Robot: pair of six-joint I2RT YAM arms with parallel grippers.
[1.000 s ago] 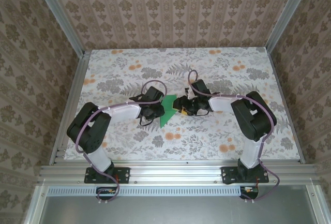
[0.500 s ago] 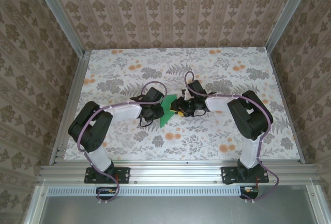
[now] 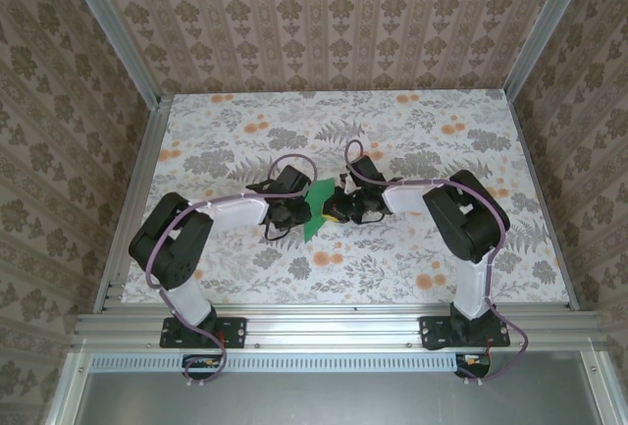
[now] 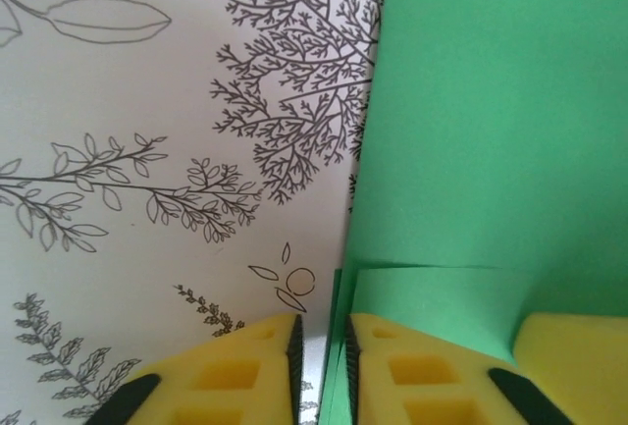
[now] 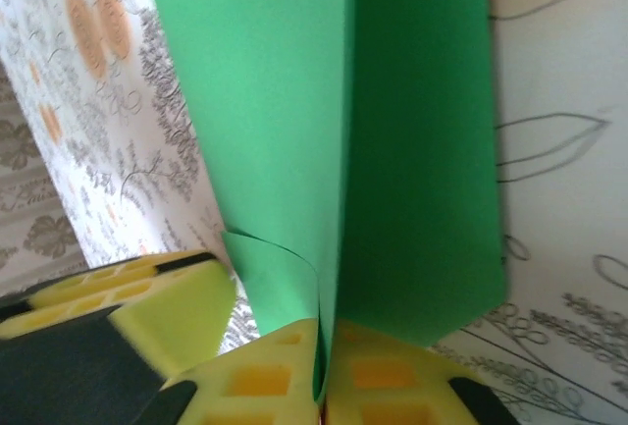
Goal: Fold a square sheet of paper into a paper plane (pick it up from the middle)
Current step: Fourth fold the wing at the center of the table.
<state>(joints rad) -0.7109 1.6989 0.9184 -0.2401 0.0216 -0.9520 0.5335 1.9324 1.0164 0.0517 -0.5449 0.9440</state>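
Note:
The square sheet of paper (image 3: 317, 206), bright green and folded into layers, lies mid-table between both arms. My right gripper (image 5: 324, 378) is shut on its near edge, where two layers meet along a crease (image 5: 345, 150) and one flap curls left. My left gripper (image 4: 322, 366) stands with a narrow gap between its jaws. The paper's (image 4: 491, 131) folded edge stands in that gap against the right finger (image 4: 412, 376), and bare table shows beside the left finger (image 4: 226, 376). From above, the left gripper (image 3: 295, 211) and right gripper (image 3: 334, 211) flank the sheet closely.
The floral tablecloth (image 3: 412, 131) covers the whole table. Aluminium rails (image 3: 334, 325) run along the near edge, and patterned walls close in the back and both sides. The left gripper's yellow finger (image 5: 147, 307) sits just left of my right fingers.
The right gripper slid left onto the paper and shut on its edge. The left jaws eased slightly apart. The sheet stayed in place.

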